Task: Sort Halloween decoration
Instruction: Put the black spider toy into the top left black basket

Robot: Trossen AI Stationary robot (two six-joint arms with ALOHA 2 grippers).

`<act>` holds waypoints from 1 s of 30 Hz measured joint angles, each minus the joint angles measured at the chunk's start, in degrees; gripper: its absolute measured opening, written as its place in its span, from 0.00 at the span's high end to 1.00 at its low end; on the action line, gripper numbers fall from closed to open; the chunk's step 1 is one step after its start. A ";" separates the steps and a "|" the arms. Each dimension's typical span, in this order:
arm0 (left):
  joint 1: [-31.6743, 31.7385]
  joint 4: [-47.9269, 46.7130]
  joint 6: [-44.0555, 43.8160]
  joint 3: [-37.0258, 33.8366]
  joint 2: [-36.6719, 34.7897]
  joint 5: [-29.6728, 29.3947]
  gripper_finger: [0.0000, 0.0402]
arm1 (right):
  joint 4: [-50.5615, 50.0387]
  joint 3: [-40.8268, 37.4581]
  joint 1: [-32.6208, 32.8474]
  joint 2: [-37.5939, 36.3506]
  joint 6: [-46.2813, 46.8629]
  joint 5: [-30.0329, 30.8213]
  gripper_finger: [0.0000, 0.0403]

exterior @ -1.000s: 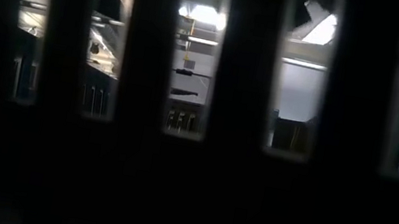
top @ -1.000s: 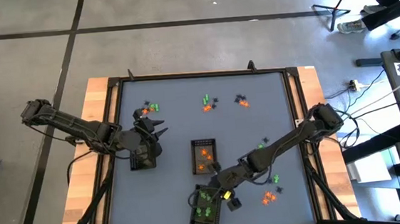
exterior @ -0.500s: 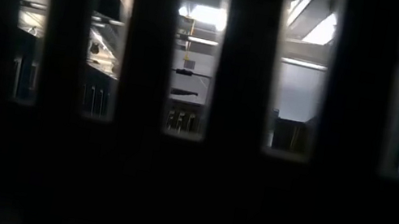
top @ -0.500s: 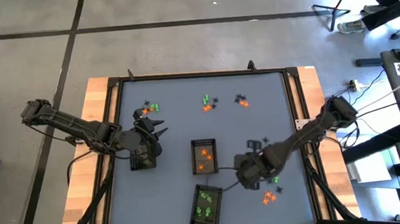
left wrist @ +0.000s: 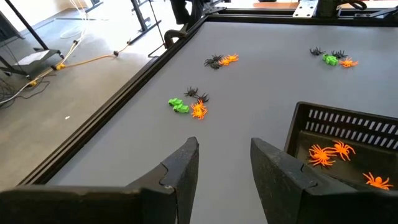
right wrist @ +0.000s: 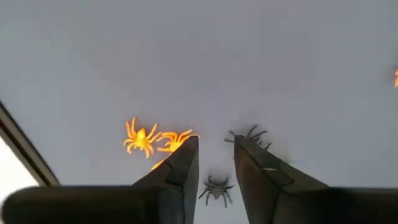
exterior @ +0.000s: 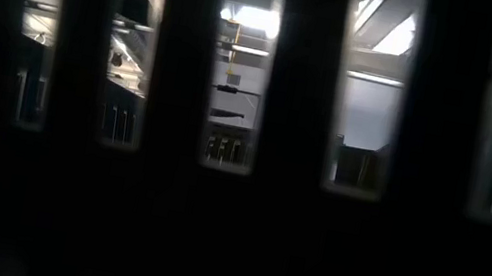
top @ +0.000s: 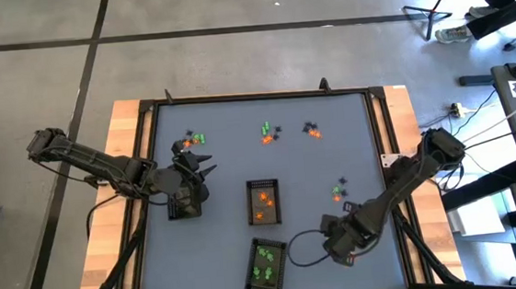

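1. The right gripper (right wrist: 214,163) hangs low over the grey table (top: 221,138), near its front right corner. Its fingers (right wrist: 180,168) stand a narrow gap apart with nothing between them.
2. In the right wrist view a black spider (right wrist: 216,186) lies on the mat right in that gap, seemingly untouched, though the height above it is hard to judge.
3. Two orange spiders (right wrist: 152,140) lie just beside one finger, and another black spider (right wrist: 249,137) lies just beyond the other fingertip.
4. The left gripper (left wrist: 224,165) waits at the table's left side, beside a dark tray (top: 182,204). Its fingers are parted and empty.
5. Ahead of it lies a small cluster of green, orange and black trinkets (left wrist: 189,104), well apart from the fingertips.
6. The middle tray (top: 263,202) holds orange pieces; the front tray (top: 265,263) holds green ones.
7. More mixed clusters (top: 269,132) lie loose along the table's far side.
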 joint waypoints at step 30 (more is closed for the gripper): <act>0.00 -0.13 0.00 0.02 0.00 0.00 0.66 | 9.89 -15.85 2.42 -4.03 7.47 5.00 0.89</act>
